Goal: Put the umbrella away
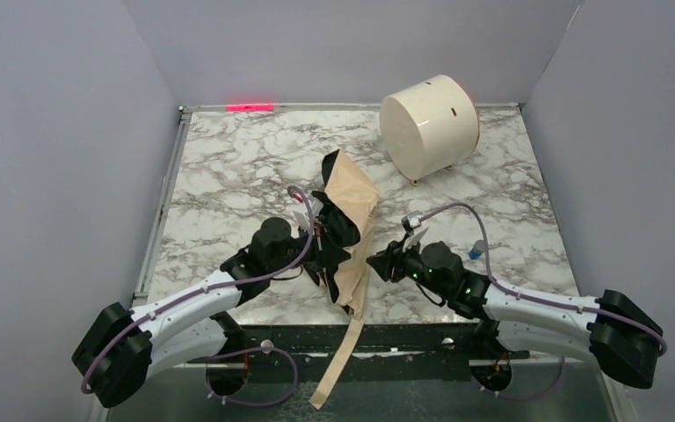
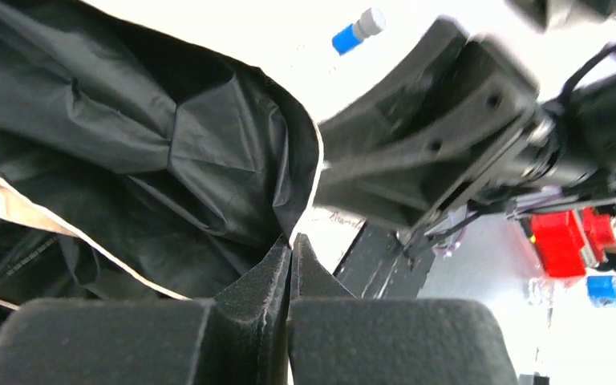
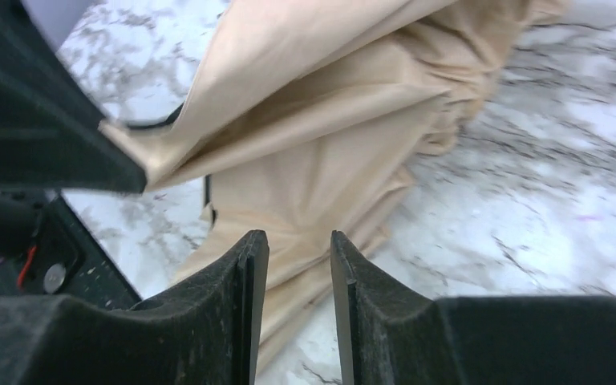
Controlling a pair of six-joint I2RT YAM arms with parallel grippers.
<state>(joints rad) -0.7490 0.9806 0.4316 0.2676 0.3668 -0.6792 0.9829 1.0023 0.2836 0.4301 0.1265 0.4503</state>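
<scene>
**Umbrella [image 1: 352,198] lay crumpled near the table's front edge, btwn both grippers**

Operating remotely, I saw its beige canopy on the marble table [image 1: 228,167], strap [image 1: 338,360] hanging over the near edge. L gripper [image 2: 291,253] had jaws pressed together at the canopy's dark inner edge. R gripper [image 3: 298,249] stood w/ jaws apart beside the cloth, holding nothing. White drum [image 1: 429,126] sat far right.

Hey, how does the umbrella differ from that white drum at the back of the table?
The umbrella is soft, crumpled tan fabric with black lining; the drum is smooth, rigid, cream-white. The umbrella is mid-table between the left gripper and right gripper, its strap trailing over the near edge; the drum sits far back right, apart from both. Both are pale outside and over the marble table.
</scene>
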